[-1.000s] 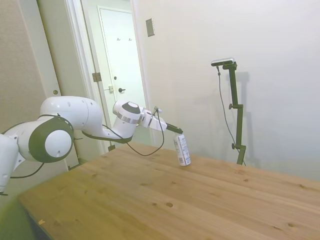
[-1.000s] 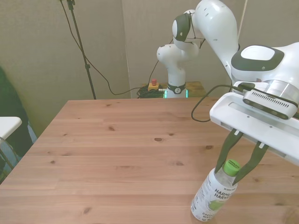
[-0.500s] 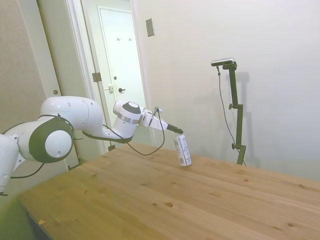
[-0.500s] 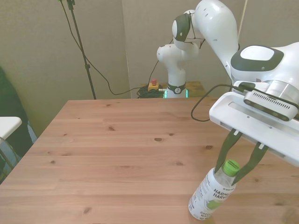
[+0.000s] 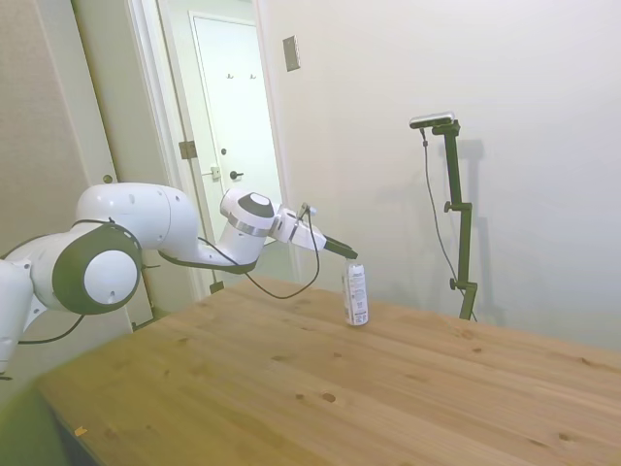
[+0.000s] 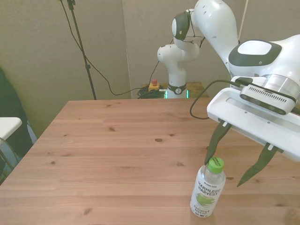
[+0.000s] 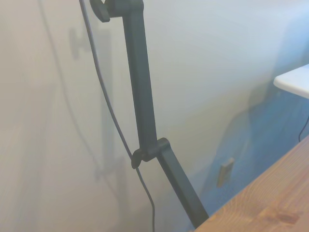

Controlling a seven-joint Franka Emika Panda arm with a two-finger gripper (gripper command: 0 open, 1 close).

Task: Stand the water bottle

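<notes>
Now, from the side view I see the water bottle (image 5: pixel 356 294) upright on the table (image 5: pixel 388 388), toward its far edge, with the gripper (image 5: pixel 350 256) just above the cap; I can't read the finger spacing from here. From the front view the bottle stands on its base at the near edge, toward the front view's right, green cap up, and the gripper (image 6: pixel 236 164) has its fingers spread wide, one fingertip close beside the cap, the other well clear. My wrist view shows the camera stand, wall and a corner of tabletop, no bottle. I judge the standing done; what's left is backing the arm away without nudging the bottle.
</notes>
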